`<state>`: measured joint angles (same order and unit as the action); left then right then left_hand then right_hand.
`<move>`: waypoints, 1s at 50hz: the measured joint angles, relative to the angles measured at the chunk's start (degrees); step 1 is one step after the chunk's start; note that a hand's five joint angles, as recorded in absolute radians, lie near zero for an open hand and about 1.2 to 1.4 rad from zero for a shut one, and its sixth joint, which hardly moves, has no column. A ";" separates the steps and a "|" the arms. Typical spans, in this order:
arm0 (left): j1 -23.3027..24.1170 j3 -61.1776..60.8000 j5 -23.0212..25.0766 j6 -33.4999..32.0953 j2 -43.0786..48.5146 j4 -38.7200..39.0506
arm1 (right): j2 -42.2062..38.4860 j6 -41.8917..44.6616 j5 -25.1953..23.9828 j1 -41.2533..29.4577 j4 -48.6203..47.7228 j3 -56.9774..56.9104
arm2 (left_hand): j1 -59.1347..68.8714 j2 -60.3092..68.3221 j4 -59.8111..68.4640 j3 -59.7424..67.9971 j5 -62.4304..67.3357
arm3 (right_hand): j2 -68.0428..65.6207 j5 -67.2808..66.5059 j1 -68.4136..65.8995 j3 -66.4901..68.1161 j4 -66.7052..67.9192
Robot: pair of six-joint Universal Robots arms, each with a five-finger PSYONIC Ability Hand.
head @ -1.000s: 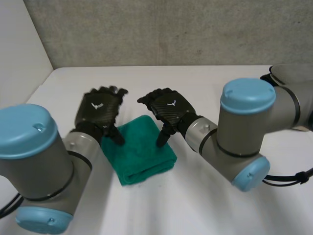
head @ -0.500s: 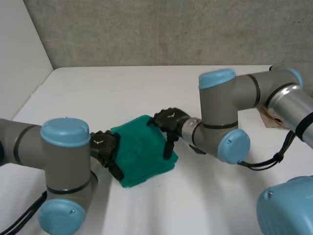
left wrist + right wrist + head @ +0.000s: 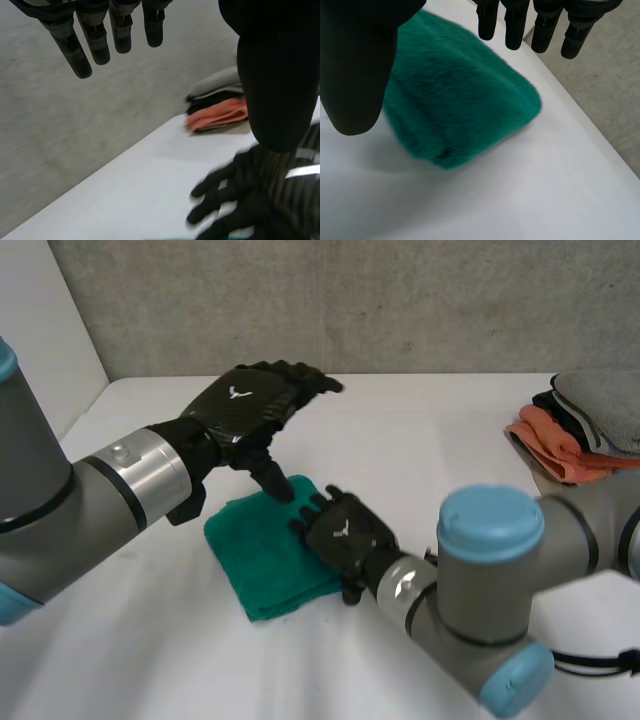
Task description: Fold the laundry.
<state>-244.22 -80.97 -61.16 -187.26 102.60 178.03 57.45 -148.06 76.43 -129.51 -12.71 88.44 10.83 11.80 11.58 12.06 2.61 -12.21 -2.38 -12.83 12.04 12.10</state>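
Observation:
A green cloth [image 3: 262, 565] lies folded into a thick pad on the white table [image 3: 420, 440]. My left hand [image 3: 250, 405] hovers above the cloth's far edge, fingers straight and open, thumb pointing down toward the cloth. My right hand [image 3: 342, 538] lies palm down over the cloth's right part, fingers spread and open; I cannot tell whether it touches. In the right wrist view the green cloth [image 3: 465, 115] sits under my open right hand [image 3: 514, 25], nothing held. In the left wrist view my left hand [image 3: 95, 37] is open and empty, with my right hand [image 3: 235, 205] below it.
A stack of folded laundry [image 3: 575, 430], orange, dark and grey, sits at the table's far right edge; the same stack [image 3: 220, 110] appears in the left wrist view. A grey wall [image 3: 350, 300] runs behind the table.
My left hand rose from the cloth's left edge to above its far edge. My right arm swung round; its hand now reaches the cloth's right part from the near side.

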 measured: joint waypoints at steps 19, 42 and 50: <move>1.34 0.47 6.29 0.08 0.93 -1.86 | -7.91 -0.04 -1.02 -1.31 -14.12 -0.01 | 0.00 0.00 0.00 0.00 0.00 | -0.09 -0.08 -0.04 0.09 0.08; 1.42 0.73 6.23 0.26 1.11 -1.81 | -14.24 -0.75 -0.99 -1.50 -13.38 -11.80 | 0.00 0.00 0.00 0.00 0.00 | -15.59 -14.65 -15.54 16.16 16.26; 0.97 1.07 6.23 0.31 1.06 -1.81 | -16.64 -1.12 -0.86 -1.49 -13.22 -16.87 | 0.00 0.00 0.00 0.00 0.00 | -53.52 -50.74 -46.57 54.02 55.73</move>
<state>-243.25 -79.90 -54.94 -186.95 103.67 176.22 40.81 -149.18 75.57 -131.00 -25.93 71.57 10.83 11.80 11.58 12.06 2.61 -65.73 -53.12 -59.40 66.07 67.83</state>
